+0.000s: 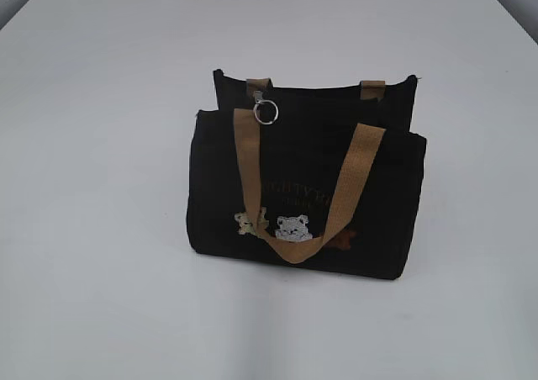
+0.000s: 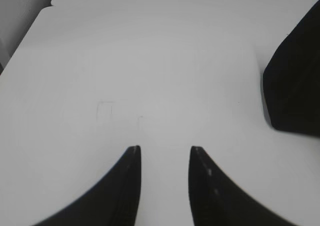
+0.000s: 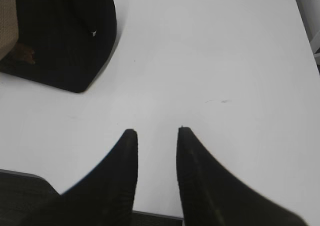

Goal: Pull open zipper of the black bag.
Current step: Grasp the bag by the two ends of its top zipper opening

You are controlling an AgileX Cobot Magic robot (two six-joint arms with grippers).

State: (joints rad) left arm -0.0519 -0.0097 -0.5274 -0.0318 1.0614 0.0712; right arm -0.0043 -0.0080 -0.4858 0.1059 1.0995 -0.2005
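Observation:
The black bag (image 1: 307, 178) stands upright in the middle of the white table, its tan handle (image 1: 298, 187) drooping over the front with the bear patches. The zipper's silver slider and round ring pull (image 1: 266, 111) sit at the top left of the bag. Neither arm shows in the exterior view. My left gripper (image 2: 165, 148) hovers open over bare table, with a corner of the black bag (image 2: 295, 86) to its right. My right gripper (image 3: 156, 131) is open too, empty, and the black bag (image 3: 65, 36) lies up and to its left.
The white table (image 1: 101, 229) stretches all round the bag. Its near edge shows below my right gripper as a dark strip (image 3: 155, 217). The table's far left corner (image 2: 52, 3) appears in the left wrist view.

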